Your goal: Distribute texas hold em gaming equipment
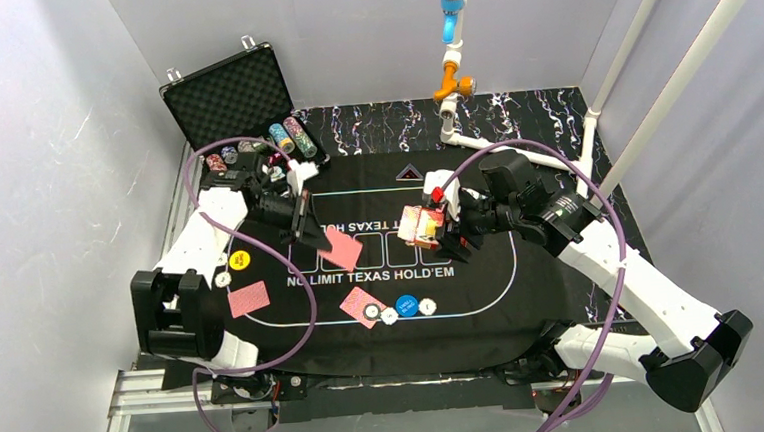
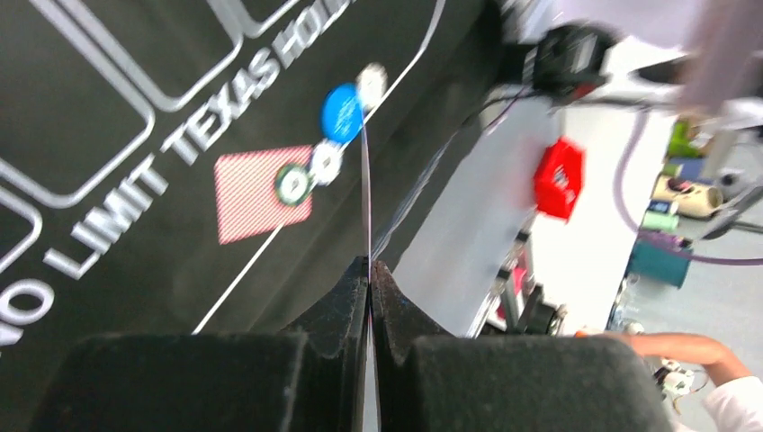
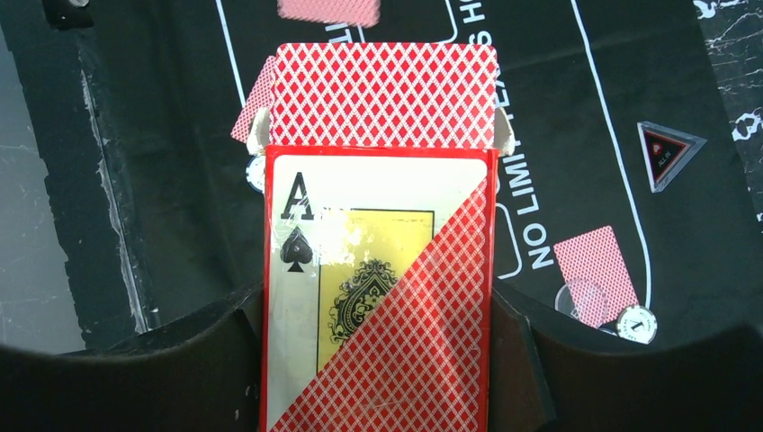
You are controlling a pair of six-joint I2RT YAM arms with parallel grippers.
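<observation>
The left claw point(image 2: 369, 270) is pressed together on a single card point(image 2: 365, 193). The card is seen edge-on above the mat point(image 2: 99, 108), its long axis running straight out from the fingertips. The right claw point(image 3: 378, 378) is clamped on the deck point(image 3: 378, 216) over the mat's middle, with the open flap end pointed away from the wrist. Below, a dealt card point(image 2: 252, 198) is flanked by a blue button point(image 2: 342, 112). The case point(image 1: 230, 95) is set at the bench's point(image 1: 532, 107) far left.

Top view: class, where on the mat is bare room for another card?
Free: the mat's right end, right of the white button; also the far strip between the case and the triangle logo. Crowded: around the near-centre card beside the blue button, and the left end by the yellow button.
</observation>
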